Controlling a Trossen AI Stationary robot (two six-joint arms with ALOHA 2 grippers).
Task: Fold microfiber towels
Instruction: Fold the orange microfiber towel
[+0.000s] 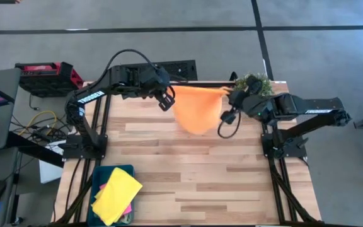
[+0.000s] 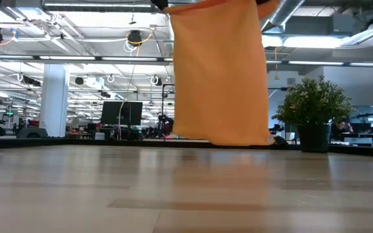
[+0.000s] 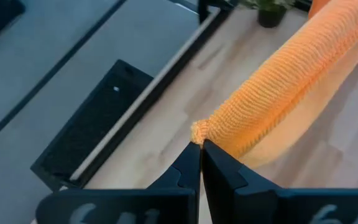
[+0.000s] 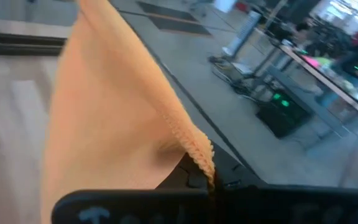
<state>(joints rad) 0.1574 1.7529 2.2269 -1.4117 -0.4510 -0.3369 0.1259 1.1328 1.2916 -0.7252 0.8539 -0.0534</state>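
Orange towel (image 1: 197,108) hangs stretched between both arms above far half of wooden counter (image 1: 188,170), lower edge just clear of surface in low view. Left gripper (image 3: 200,144), jaws clenched on one upper corner; right gripper (image 1: 232,96), jaws clenched on opposite corner. Yellow towel (image 1: 116,194) lies on top of teal bin (image 1: 100,174) at near left corner of counter, pink cloth (image 1: 128,209) peeking beneath. Potted plant (image 2: 314,111) stands at far right edge.

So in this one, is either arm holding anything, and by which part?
Both are. The left gripper and right gripper each pinch a top corner of the orange towel, which hangs stretched between them above the table.
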